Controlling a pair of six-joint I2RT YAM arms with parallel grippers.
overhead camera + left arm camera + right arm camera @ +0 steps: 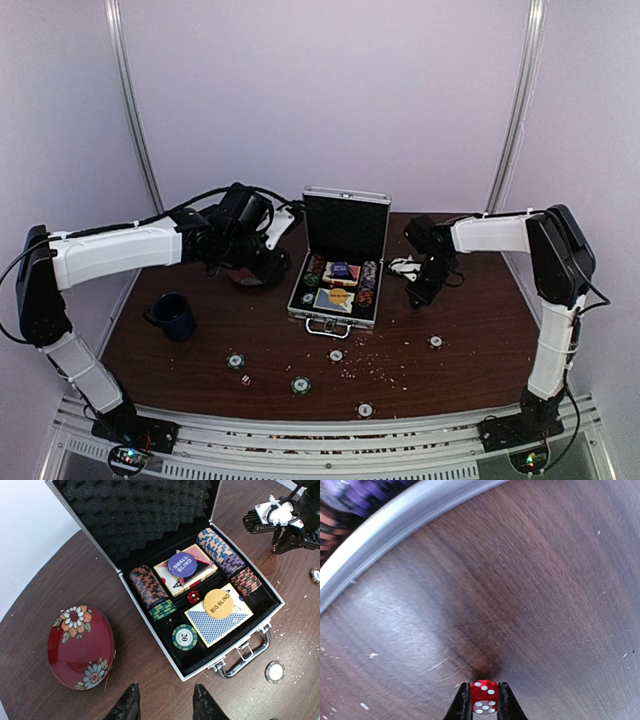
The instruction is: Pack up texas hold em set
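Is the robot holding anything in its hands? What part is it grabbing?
The right hand pinches a red die by two opposite sides, between its fingertips. The left hand is open and holds nothing.

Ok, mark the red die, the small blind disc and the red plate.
red die (484,698): right wrist view, its spotted face.
small blind disc (182,565): left wrist view, its top centre.
red plate (75,652): left wrist view, bare red middle.

A dark wooden table (470,330) stands before plain pale walls (330,90) with metal poles (138,120).
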